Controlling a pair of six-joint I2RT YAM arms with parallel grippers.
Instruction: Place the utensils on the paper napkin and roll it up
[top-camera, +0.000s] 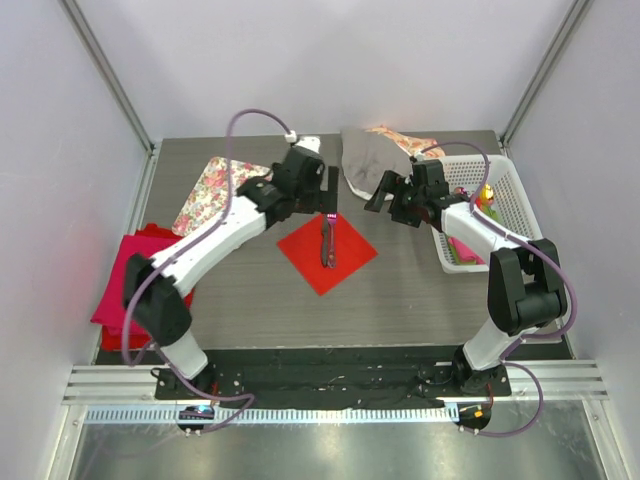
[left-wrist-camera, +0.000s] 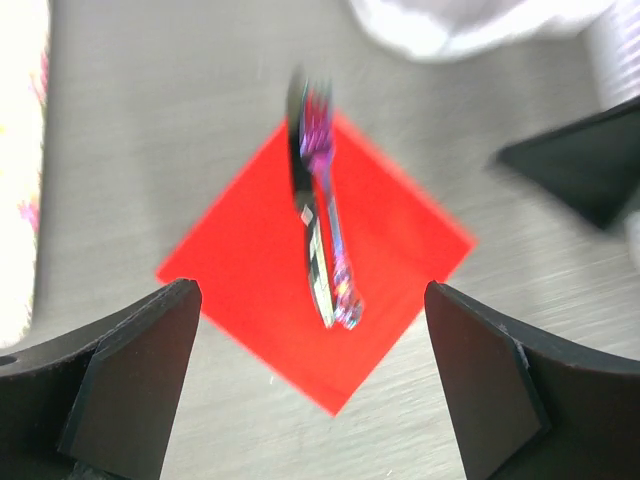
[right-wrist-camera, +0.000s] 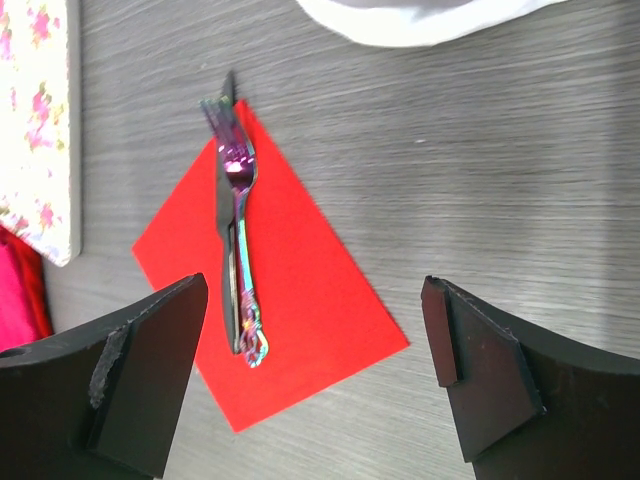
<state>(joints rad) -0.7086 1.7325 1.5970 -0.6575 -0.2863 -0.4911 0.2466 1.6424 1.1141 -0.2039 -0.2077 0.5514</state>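
The bright red paper napkin (top-camera: 350, 256) lies flat as a diamond in the middle of the table. An iridescent fork (top-camera: 330, 243) and a dark knife (top-camera: 323, 240) lie side by side along its middle, their tips past the far corner. My left gripper (top-camera: 322, 196) is open and empty, hovering just behind the napkin's far corner. My right gripper (top-camera: 384, 196) is open and empty, above the table to the napkin's back right. The left wrist view shows the napkin (left-wrist-camera: 240, 290), fork (left-wrist-camera: 330, 210) and knife (left-wrist-camera: 299, 170); the right wrist view shows the napkin (right-wrist-camera: 310, 280), fork (right-wrist-camera: 240, 200) and knife (right-wrist-camera: 222, 215).
A floral placemat (top-camera: 212, 190) lies at the back left. A thick magenta cloth stack (top-camera: 125, 280) sits at the left edge. A white basket (top-camera: 485, 205) with items stands at the right. A grey cloth (top-camera: 368, 155) lies at the back.
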